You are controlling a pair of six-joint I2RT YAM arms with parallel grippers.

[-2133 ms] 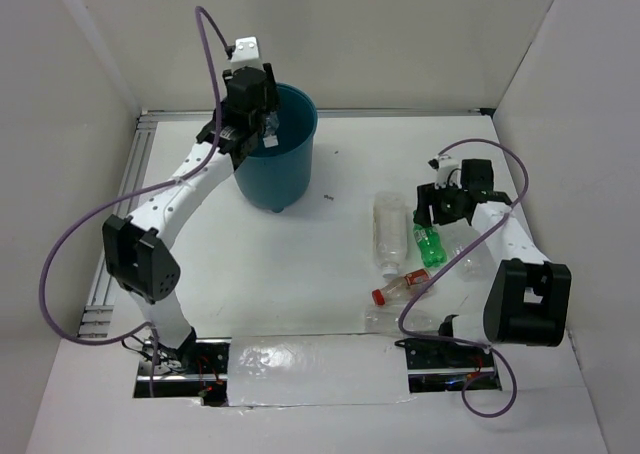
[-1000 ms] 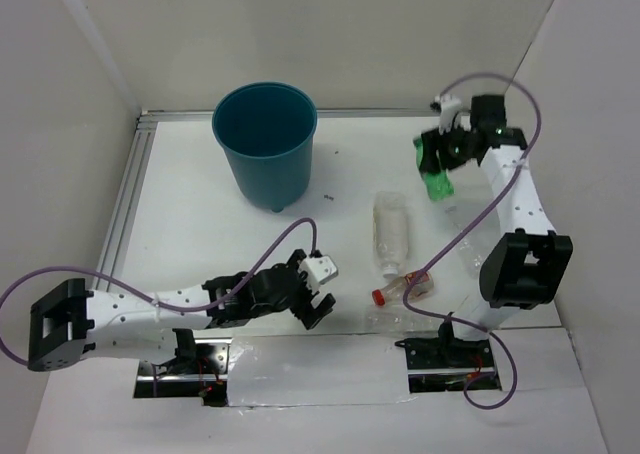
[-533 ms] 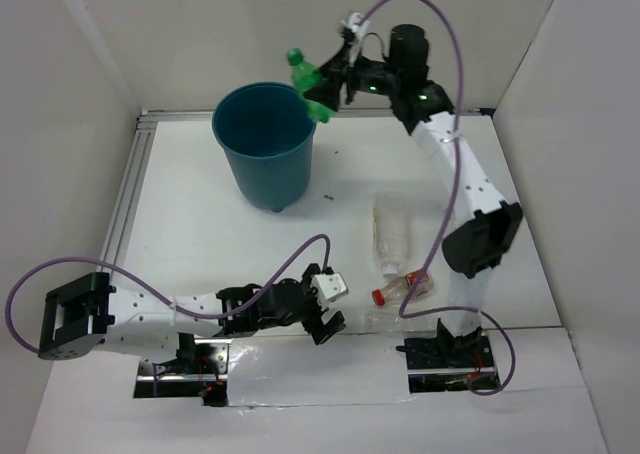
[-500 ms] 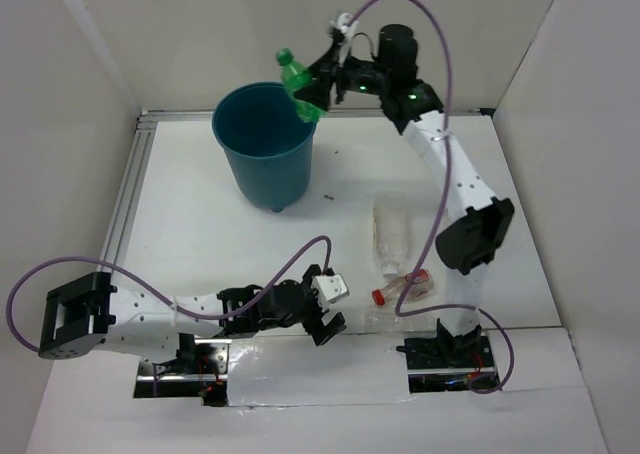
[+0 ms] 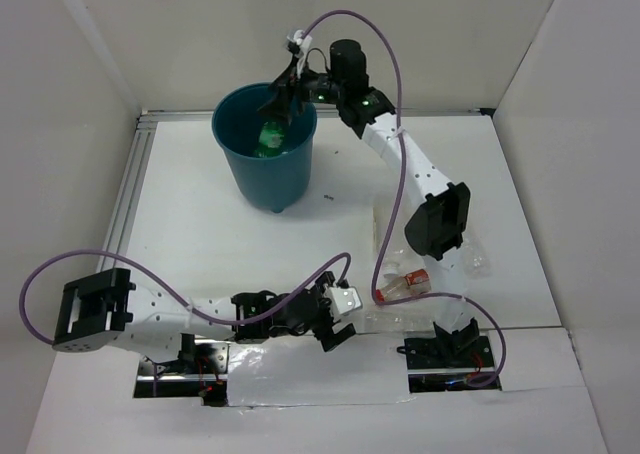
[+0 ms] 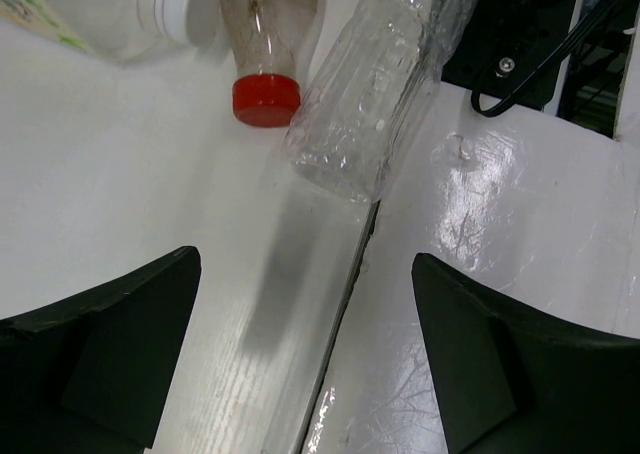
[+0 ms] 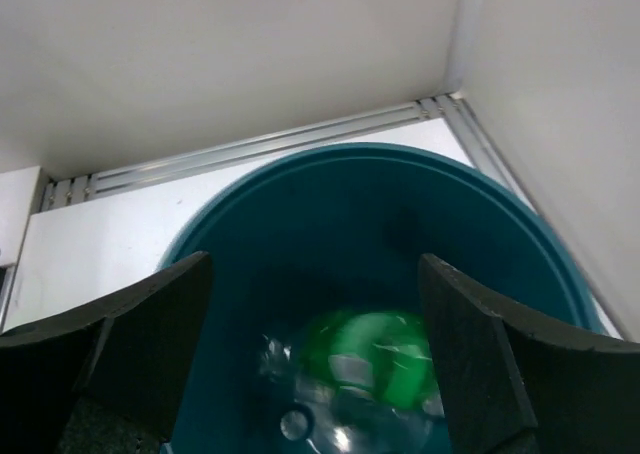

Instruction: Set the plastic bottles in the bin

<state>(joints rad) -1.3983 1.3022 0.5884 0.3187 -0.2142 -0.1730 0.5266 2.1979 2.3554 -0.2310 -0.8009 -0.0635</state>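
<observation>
A green plastic bottle (image 7: 380, 359) sits inside the round teal-blue plastic bin (image 5: 272, 179), beneath the right end effector (image 5: 283, 96), fingers apart. The left end effector (image 6: 305, 359) is likewise spread.

A white counter (image 5: 200, 244) is seen, boxed in by plain white panels: a back wall (image 5: 180, 44), a left wall (image 5: 50, 174) and a right wall (image 5: 590, 174). An aluminium rail (image 5: 125, 214) is laid along the counter's left edge, and a second rail (image 5: 420, 111) is run along the foot of the back wall. A glossy strip (image 5: 300, 366) is spread across the near edge, and light is thrown back off it. A few dark specks (image 5: 328, 196) are spotted mid-counter.
</observation>
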